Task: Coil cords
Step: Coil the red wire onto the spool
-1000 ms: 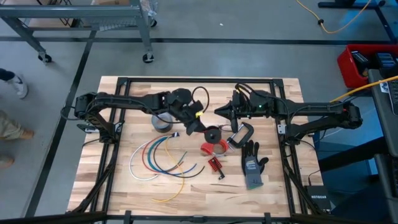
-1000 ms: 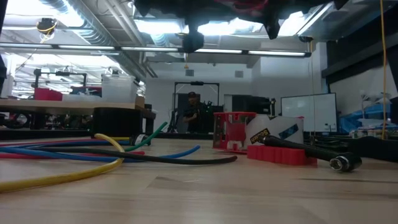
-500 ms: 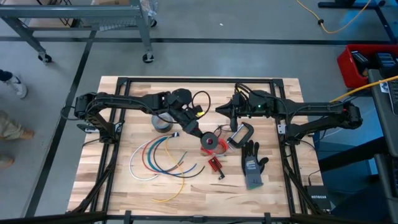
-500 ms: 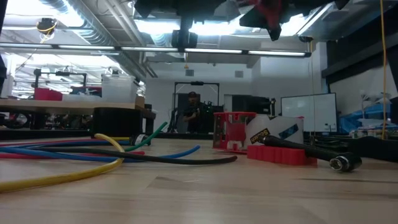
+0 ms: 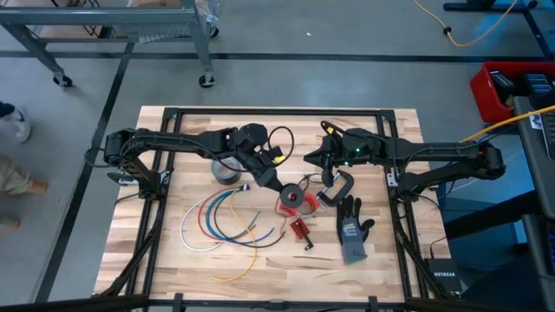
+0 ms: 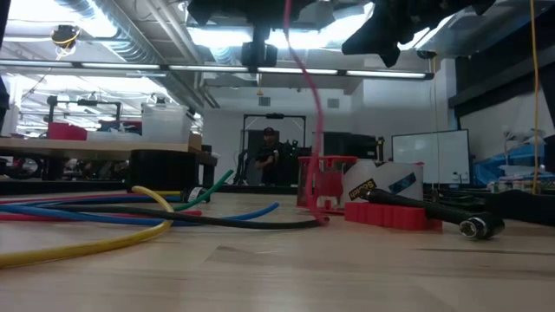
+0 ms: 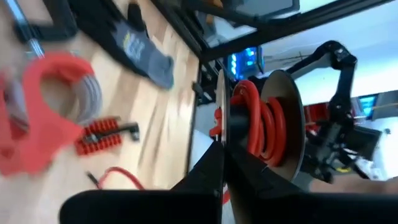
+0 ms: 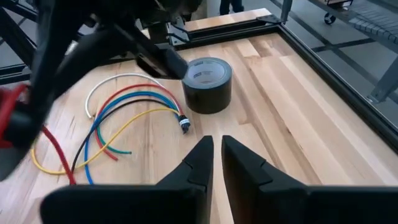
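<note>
My left gripper [image 5: 279,184] hangs over the table's middle, shut on a small spool [image 5: 291,198] wound with the red cord [image 7: 258,124]. A free length of that red cord [image 6: 308,113] hangs from the spool, its end lying on the table. White, blue, red, green and yellow cords [image 5: 221,217] lie loose on the wood at the near left. To the right of the spool, my right gripper [image 5: 310,157] hovers above the table. Its fingers [image 8: 202,155] stand almost together and have nothing between them. My left gripper pinches one thin disc flange of the spool [image 7: 221,106] at its rim between its two fingers. The fingers come slanting down from the table's left. The spool is lifted clear of the table and tipped on its side, and the cord's free length hangs slack below it.
A grey tape roll [image 5: 227,172] stands under the left arm. A red tape dispenser [image 7: 59,99], a black clamp [image 5: 338,185], a small red clip [image 5: 300,229] and a grey glove [image 5: 351,230] lie to the right of the cords. A person [image 6: 270,156] stands far back in the room.
My left gripper has rolled in place. A length of red cord has dropped from the spool and now hangs down to the table. My right gripper has dipped its fingers a little.
</note>
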